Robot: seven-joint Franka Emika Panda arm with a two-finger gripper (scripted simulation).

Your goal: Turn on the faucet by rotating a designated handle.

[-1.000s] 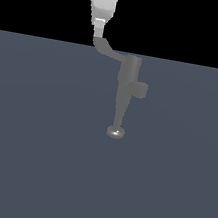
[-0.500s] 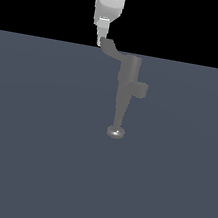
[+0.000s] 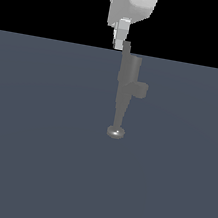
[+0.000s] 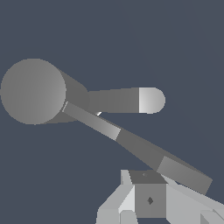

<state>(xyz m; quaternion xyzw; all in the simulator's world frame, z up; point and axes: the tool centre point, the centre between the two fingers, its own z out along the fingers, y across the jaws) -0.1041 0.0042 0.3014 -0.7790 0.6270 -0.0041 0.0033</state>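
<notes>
The dull-grey faucet (image 3: 128, 76) stands upright on its round disc base (image 3: 116, 132), with the stubby side knob (image 3: 142, 90) on the exterior view's right. The handle (image 3: 126, 46) shows there only as a short stub at the faucet's top, seen end-on. My white gripper (image 3: 119, 43) hangs from above with its fingertips against that stub. In the wrist view the faucet top (image 4: 33, 91) is a round disc, the knob (image 4: 151, 99) sticks out beside it, and the flat handle (image 4: 140, 146) runs from the top to my gripper (image 4: 150, 194). The fingers look closed together and touch the handle's flared tip, gripping nothing.
The faucet stands on a flat dark blue-grey floor (image 3: 31, 158) that fills the lower scene. Nothing else stands on it. Black background lies behind the gripper.
My gripper has moved toward the exterior view's right. The handle, which pointed to the exterior view's left, has swung round with it and now lines up above the faucet body.
</notes>
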